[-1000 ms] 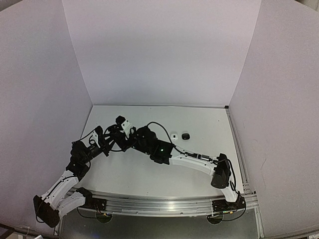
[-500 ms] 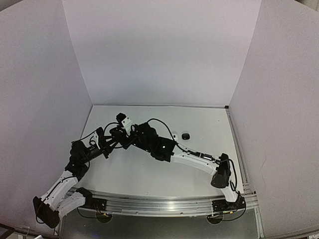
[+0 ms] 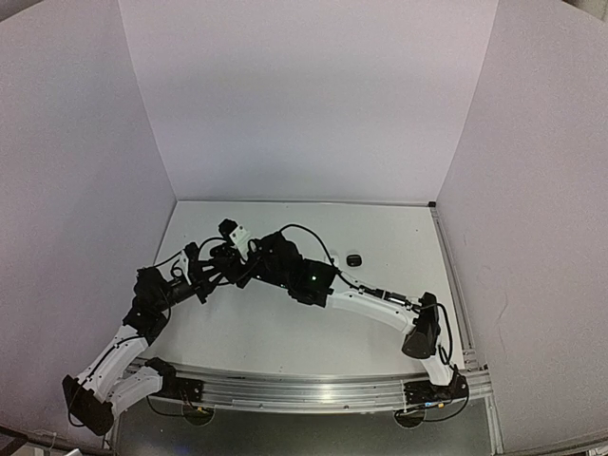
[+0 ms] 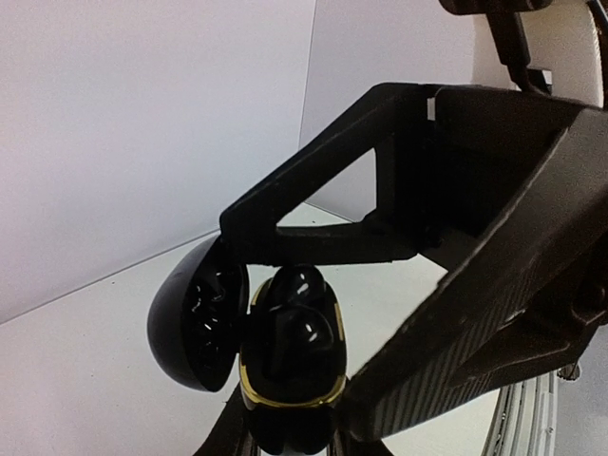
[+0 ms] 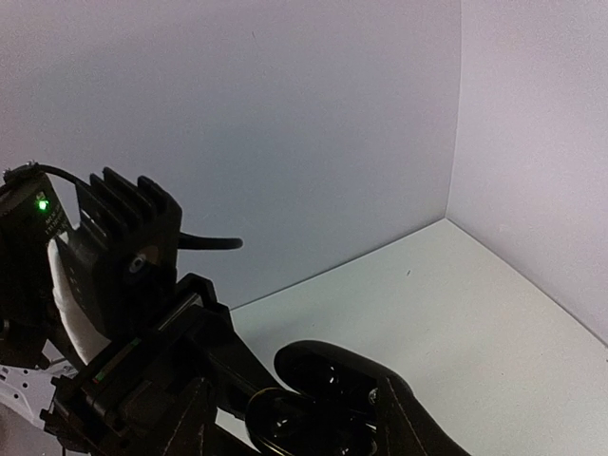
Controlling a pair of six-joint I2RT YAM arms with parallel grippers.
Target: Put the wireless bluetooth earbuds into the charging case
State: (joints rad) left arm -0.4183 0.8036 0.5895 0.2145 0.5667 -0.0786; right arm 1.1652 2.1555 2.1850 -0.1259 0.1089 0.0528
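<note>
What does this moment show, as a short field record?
held item: glossy black, gold-rimmed charging case, lid open
left gripper: shut on the charging case
right gripper: at the case, state unclear
in case: one glossy black earbud appears seated
loose: small black rounded object on the white table, right of the grippers

The left hand (image 3: 222, 266) and right hand (image 3: 245, 260) meet above the left half of the desk (image 3: 399, 237). The charging case (image 4: 290, 375) sits in the left hand, lid (image 4: 190, 323) swung left, an earbud (image 4: 306, 328) in its base, between the right hand's fingers (image 4: 456, 313). A small object (image 3: 354, 259) lies on the desk to their right.
</note>
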